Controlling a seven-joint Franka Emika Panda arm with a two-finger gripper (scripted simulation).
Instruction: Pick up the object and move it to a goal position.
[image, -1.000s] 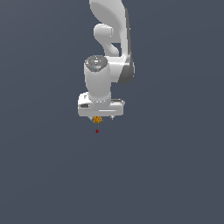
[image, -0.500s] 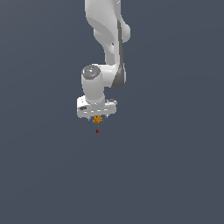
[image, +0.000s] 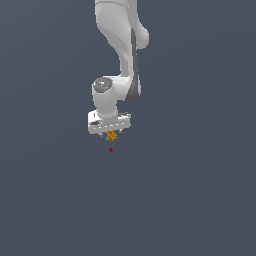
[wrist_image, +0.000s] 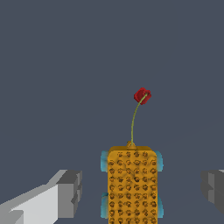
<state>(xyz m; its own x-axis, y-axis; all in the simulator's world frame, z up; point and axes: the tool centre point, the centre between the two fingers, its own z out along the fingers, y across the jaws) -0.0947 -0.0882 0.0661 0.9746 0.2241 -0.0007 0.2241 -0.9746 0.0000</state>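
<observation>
Open grey floor (image: 200, 200) rings the tool (image: 110, 131); only the object (image: 111, 135) sits below.

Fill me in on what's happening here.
A white Panda arm holds its tool pointing down over a plain grey floor, right above the small orange speckled object. In the wrist view the fingers stand apart on either side of the object, not touching it. A small red marker sits just below.

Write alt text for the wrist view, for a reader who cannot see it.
An orange-yellow, dimpled rectangular object with small cyan wheels sits between two grey gripper fingers, which stand wide apart without touching it. A thin yellow-green stalk rises from the object to a small red knob. The background is plain dark blue-grey.
</observation>
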